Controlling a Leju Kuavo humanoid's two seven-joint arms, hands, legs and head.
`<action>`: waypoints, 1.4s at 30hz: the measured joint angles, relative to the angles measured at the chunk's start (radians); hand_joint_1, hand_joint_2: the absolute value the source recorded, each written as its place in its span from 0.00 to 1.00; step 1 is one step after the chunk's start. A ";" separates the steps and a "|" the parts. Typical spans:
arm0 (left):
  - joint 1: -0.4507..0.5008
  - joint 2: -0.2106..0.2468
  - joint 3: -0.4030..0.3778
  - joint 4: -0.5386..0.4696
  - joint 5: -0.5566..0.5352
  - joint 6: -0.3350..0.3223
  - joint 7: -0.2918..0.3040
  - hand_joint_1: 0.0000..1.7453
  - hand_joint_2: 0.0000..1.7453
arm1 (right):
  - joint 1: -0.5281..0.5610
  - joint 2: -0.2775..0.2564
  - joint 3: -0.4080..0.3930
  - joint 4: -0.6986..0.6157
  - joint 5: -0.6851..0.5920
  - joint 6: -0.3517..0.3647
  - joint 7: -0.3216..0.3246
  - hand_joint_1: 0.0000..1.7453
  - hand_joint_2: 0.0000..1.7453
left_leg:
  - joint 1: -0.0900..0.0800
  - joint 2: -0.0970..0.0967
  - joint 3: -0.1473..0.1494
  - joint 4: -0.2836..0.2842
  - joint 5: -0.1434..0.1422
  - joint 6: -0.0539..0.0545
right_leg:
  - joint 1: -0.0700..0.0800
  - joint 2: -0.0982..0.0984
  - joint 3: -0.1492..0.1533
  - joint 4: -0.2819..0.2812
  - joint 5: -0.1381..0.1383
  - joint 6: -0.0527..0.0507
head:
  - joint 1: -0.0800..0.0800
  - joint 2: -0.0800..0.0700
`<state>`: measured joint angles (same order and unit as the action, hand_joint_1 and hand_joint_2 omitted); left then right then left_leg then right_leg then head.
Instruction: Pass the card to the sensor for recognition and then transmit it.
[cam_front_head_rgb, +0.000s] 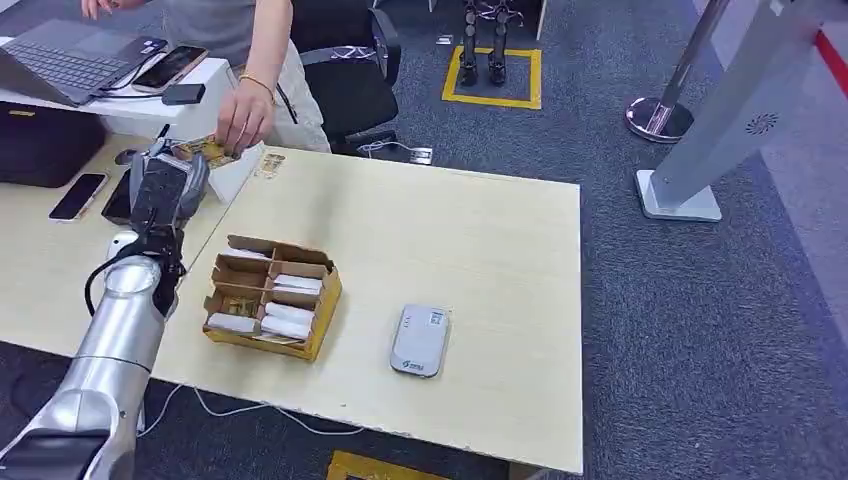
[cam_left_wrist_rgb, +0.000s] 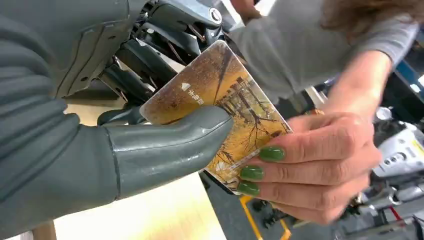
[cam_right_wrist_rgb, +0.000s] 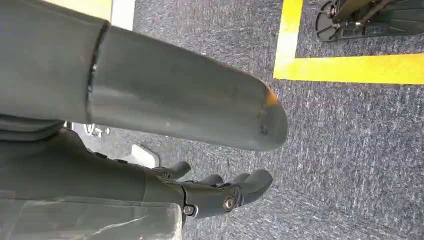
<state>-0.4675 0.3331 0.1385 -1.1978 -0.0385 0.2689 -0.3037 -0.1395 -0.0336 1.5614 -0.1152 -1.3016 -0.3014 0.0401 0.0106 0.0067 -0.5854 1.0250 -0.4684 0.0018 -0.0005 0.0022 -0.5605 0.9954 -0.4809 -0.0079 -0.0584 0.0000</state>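
Note:
My left hand is raised over the table's far left part. It pinches one end of a yellow-brown picture card between its thumb and darker fingers. A person's hand with green nails grips the card's other end, and in the head view this person's hand meets the card just beyond my fingers. The grey-white sensor lies flat on the table near the front, well to the right of my left hand. My right hand hangs over the carpet with its fingers apart, holding nothing.
A cardboard box with compartments of cards sits between my left arm and the sensor. Phones lie at the far left, and a laptop sits on a white desk behind. An office chair stands past the table.

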 joint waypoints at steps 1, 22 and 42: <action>-0.002 0.008 0.011 0.009 0.006 0.000 0.000 1.00 1.00 | 0.000 0.002 0.000 0.000 0.002 0.001 0.001 0.00 0.00 | 0.000 0.000 0.000 0.000 0.000 0.000 | 0.000 0.000 0.000 0.000 0.000 0.000 | 0.000 0.000; 0.063 0.048 0.063 0.001 -0.090 -0.008 -0.036 0.00 1.00 | -0.003 0.005 0.000 0.000 0.009 0.002 -0.005 0.00 0.00 | 0.000 0.000 -0.001 0.000 0.000 0.000 | 0.000 -0.001 -0.001 0.000 0.000 0.000 | 0.000 0.000; 0.555 0.174 0.343 -0.526 -0.419 -0.001 -0.002 0.00 1.00 | 0.024 0.005 -0.020 0.000 -0.071 -0.005 -0.010 0.00 0.00 | 0.000 0.001 -0.002 -0.001 -0.002 -0.001 | 0.000 0.001 -0.002 0.000 -0.002 0.000 | 0.000 0.000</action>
<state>0.0872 0.5074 0.4816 -1.7240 -0.4572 0.2678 -0.3060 -0.1159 -0.0290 1.5412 -0.1148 -1.3726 -0.3063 0.0301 0.0106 0.0072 -0.5876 1.0239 -0.4700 0.0005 -0.0004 0.0032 -0.5623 0.9952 -0.4831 -0.0079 -0.0580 0.0000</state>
